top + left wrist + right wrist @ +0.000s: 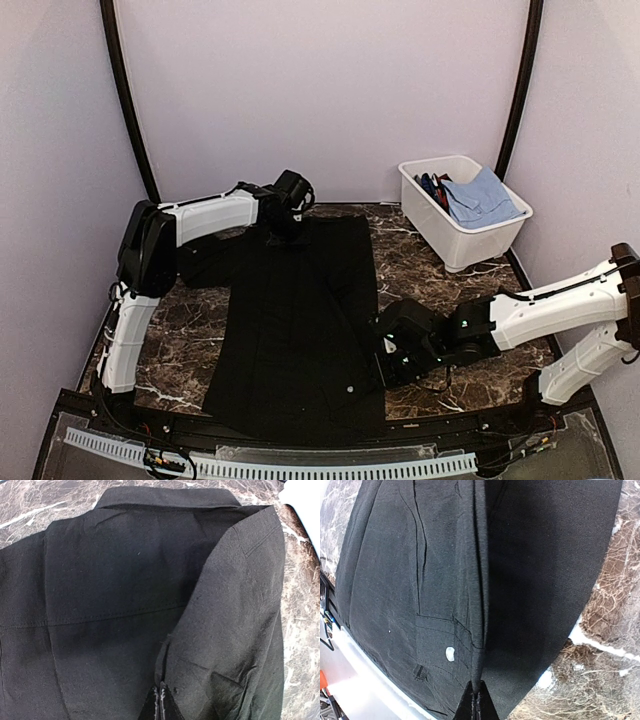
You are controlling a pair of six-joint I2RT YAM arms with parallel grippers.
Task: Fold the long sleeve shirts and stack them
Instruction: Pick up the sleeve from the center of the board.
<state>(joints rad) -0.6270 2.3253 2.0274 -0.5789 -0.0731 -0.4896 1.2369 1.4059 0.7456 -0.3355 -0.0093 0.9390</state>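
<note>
A plain black long sleeve shirt [290, 320] lies spread on the dark marble table, collar at the far end. Its right side is folded inward along a straight edge. My left gripper [284, 218] is at the collar end and is shut on a fold of the black cloth [220, 630]; its closed tips [162, 702] pinch the folded edge. My right gripper [386, 362] is at the shirt's right edge near the hem, shut on a ridge of the cloth [480, 605]. A small white button [450, 653] shows on a cuff beside that ridge.
A white plastic bin [470, 240] stands at the back right, holding a light blue garment [482, 196] and other clothes. Bare marble table [440, 265] lies right of the shirt. Walls close in on both sides, and a white rail [300, 465] runs along the near edge.
</note>
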